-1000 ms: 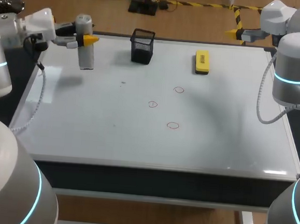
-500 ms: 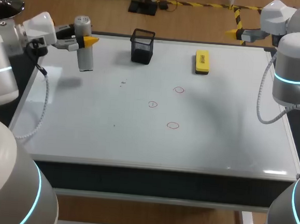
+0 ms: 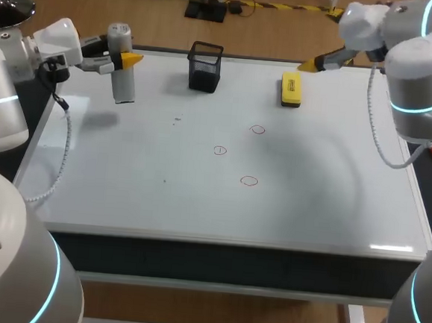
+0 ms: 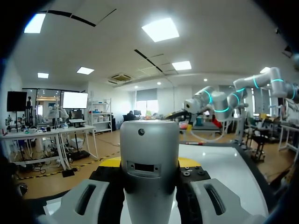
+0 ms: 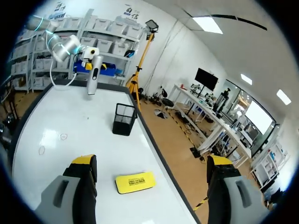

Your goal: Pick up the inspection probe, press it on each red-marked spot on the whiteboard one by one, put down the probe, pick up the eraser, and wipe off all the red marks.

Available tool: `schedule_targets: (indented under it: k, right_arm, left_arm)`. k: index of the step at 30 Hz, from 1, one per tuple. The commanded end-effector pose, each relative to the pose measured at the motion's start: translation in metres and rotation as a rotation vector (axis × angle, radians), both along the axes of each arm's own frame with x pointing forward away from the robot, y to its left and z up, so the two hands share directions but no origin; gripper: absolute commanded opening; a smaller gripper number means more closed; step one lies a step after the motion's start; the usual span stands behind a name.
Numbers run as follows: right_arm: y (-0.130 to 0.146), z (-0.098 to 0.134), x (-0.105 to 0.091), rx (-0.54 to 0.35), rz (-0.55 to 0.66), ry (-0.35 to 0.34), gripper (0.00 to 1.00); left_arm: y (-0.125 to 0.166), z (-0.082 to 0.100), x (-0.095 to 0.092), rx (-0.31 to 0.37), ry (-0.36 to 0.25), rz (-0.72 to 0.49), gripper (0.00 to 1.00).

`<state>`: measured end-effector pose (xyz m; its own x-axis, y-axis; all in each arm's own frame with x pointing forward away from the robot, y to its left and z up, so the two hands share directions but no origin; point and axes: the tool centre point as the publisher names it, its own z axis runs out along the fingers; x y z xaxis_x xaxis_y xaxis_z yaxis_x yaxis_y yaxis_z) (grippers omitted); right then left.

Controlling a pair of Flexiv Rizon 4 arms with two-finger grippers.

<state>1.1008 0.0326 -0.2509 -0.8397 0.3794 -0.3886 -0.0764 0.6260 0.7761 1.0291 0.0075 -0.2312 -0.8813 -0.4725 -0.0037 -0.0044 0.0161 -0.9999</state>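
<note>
The grey cylindrical probe (image 3: 121, 70) hangs upright over the whiteboard's (image 3: 326, 185) far left corner, with my left gripper (image 3: 124, 58) shut on its upper part. In the left wrist view the probe (image 4: 150, 168) fills the space between the fingers. Three small red circles (image 3: 258, 130), (image 3: 220, 150), (image 3: 249, 181) sit mid-board. The yellow eraser (image 3: 290, 89) lies flat at the back right. My right gripper (image 3: 321, 63) hovers open just beyond it. In the right wrist view the eraser (image 5: 134, 181) lies ahead, between the wide-apart fingers (image 5: 86, 169), untouched.
A black mesh pen holder (image 3: 205, 66) stands at the back of the board between probe and eraser, also in the right wrist view as the pen holder (image 5: 124, 119). The whiteboard's raised frame (image 3: 217, 239) runs along the near edge.
My right arm has swung left from the far right corner to above the eraser. The left arm with the probe shifted only slightly.
</note>
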Motion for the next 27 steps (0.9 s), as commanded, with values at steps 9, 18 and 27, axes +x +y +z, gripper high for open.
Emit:
schedule_targets:
  k: [9,18,27]
  right_arm:
    - [0.015,-0.025,0.003,-0.958,0.928,-0.294,1.00]
    - [0.011,-0.024,0.029,-0.939,0.773,-0.498,1.00]
    - [0.011,-0.024,0.029,-0.939,0.773,-0.498,1.00]
  left_arm:
    - [0.000,0.000,0.000,-0.003,-0.004,0.002,0.00]
    - [0.000,0.000,0.000,-0.003,-0.004,0.002,0.00]
    - [0.000,0.000,0.000,-0.003,-0.004,0.002,0.00]
